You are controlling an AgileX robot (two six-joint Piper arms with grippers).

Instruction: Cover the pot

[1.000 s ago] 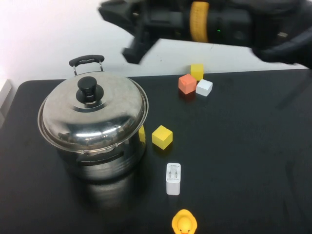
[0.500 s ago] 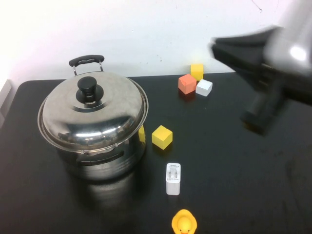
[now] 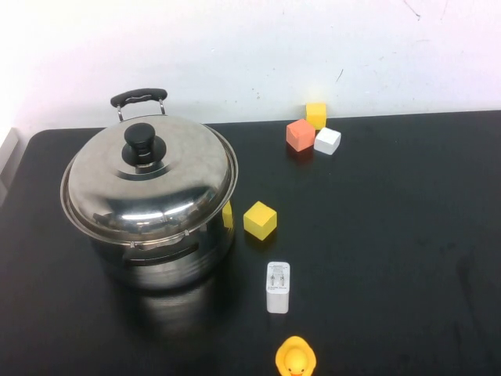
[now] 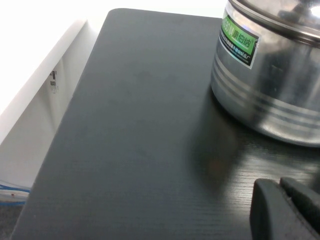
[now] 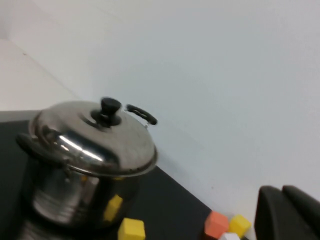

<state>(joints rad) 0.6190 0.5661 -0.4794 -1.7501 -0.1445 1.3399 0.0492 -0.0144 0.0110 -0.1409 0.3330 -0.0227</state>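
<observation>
The steel pot [image 3: 153,227] stands at the black table's [image 3: 391,235] left with its lid [image 3: 149,180] seated; only the left wrist view shows its green label [image 4: 240,41]. The left gripper [image 4: 287,210] and right gripper [image 5: 287,212] show only dark finger edges, pressed together, holding nothing. The right arm, overhead a second ago, has left the high view

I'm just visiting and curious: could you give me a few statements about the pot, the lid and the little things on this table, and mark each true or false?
1. The lid sits on the pot. True.
2. A robot arm reaches over the table in the high view. False: no arm shows there; the left gripper and right gripper appear only at the edge of their wrist views.
3. The rubber duck stands beside the orange cube. False: the duck is at the near edge, the cube at the far side.
4. The white charger lies between the duck and a yellow cube. True.
</observation>
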